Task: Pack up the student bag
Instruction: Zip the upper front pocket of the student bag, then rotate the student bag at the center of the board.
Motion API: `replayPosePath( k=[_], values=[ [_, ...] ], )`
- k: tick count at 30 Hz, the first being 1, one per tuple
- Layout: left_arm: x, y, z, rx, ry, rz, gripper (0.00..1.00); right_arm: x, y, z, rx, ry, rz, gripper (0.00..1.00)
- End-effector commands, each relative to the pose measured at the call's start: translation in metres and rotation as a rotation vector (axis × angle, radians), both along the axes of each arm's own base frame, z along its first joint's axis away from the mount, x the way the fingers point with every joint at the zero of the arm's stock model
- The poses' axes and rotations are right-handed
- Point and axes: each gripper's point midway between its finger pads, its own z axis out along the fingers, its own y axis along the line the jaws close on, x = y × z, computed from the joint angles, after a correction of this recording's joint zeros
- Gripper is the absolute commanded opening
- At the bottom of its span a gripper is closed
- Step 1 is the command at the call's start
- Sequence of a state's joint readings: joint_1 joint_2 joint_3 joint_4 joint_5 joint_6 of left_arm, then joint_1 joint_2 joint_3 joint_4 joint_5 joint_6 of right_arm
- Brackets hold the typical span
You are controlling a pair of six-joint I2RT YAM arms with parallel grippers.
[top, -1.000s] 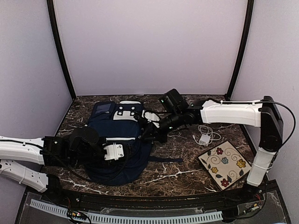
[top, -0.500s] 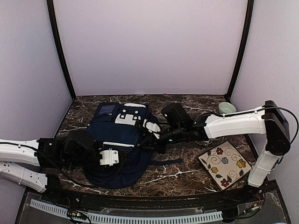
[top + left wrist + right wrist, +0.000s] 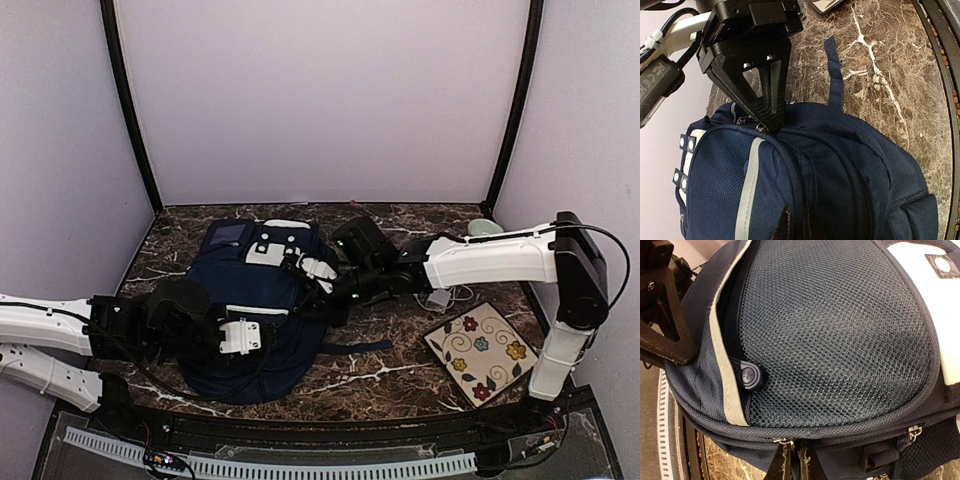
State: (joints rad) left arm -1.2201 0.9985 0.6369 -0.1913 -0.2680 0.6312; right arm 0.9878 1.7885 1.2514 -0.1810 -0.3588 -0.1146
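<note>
Dark marble table (image 3: pixel 400 375), lilac walls (image 3: pixel 320 100); the student bag (image 3: pixel 250 280) lies toward the left edge, midway back. My left gripper (image 3: pixel 796 226) is clenched on a fold of its navy fabric, and my right gripper (image 3: pixel 792 463) is pinched tight on the seam beside a zip slider (image 3: pixel 784 441). If either pinch is only cloth-deep, I reckon a pull slips off, or drags the whole bag instead of opening it.

Tabletop (image 3: pixel 388 376) open between student bag (image 3: pixel 262 372) and floral tile (image 3: pixel 483 350); charger (image 3: pixel 437 298) behind.
</note>
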Motion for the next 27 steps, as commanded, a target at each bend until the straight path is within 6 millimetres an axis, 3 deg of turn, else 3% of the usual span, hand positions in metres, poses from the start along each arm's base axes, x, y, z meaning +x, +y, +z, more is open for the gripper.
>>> replayPosePath(
  k=[1,2,4,5,6,8,11,14,17,19,21,23,25,27],
  values=[
    [-0.05,-0.035,0.02,-0.168,0.183,-0.209,0.01,0.126,-0.048,0.019,-0.006,-0.183,-0.445,0.0],
    [-0.046,-0.041,0.033,-0.227,0.189,-0.177,0.17,0.121,-0.046,0.019,0.002,-0.18,-0.42,0.0],
    [-0.03,-0.047,0.067,-0.36,0.185,-0.07,0.6,0.115,-0.046,0.022,0.01,-0.15,-0.403,0.23],
    [-0.015,-0.044,0.087,-0.433,0.175,0.026,0.73,0.11,-0.048,0.025,0.01,-0.128,-0.403,0.36],
    [0.0,-0.038,0.106,-0.504,0.195,0.127,0.82,0.106,-0.049,0.032,0.021,-0.112,-0.406,0.44],
    [0.047,-0.008,0.135,-0.603,0.281,0.357,0.92,0.098,-0.056,0.052,0.081,-0.089,-0.429,0.56],
    [0.103,0.047,0.147,-0.682,0.351,0.643,0.95,0.086,-0.07,0.073,0.192,-0.038,-0.508,0.66],
    [0.154,0.108,0.132,-0.722,0.356,0.921,0.93,0.071,-0.071,0.075,0.266,0.022,-0.583,0.71],
    [0.195,0.155,0.098,-0.794,0.467,1.111,0.89,0.045,-0.049,0.061,0.273,0.108,-0.601,0.7],
    [0.221,0.181,0.078,-0.82,0.498,1.196,0.88,0.016,-0.025,0.049,0.264,0.188,-0.571,0.7],
    [0.248,0.198,0.062,-0.849,0.54,1.237,0.88,0.001,-0.012,0.026,0.211,0.248,-0.597,0.78],
    [0.277,0.209,0.05,-0.871,0.597,1.257,0.87,-0.007,-0.012,-0.003,0.147,0.313,-0.66,0.98],
    [0.307,0.208,0.039,-0.866,0.634,1.236,0.89,-0.017,-0.013,-0.025,0.136,0.382,-0.691,1.0],
    [0.333,0.194,0.036,-0.856,0.645,1.138,0.93,-0.024,-0.013,-0.038,0.141,0.419,-0.708,1.0]
  ],
)
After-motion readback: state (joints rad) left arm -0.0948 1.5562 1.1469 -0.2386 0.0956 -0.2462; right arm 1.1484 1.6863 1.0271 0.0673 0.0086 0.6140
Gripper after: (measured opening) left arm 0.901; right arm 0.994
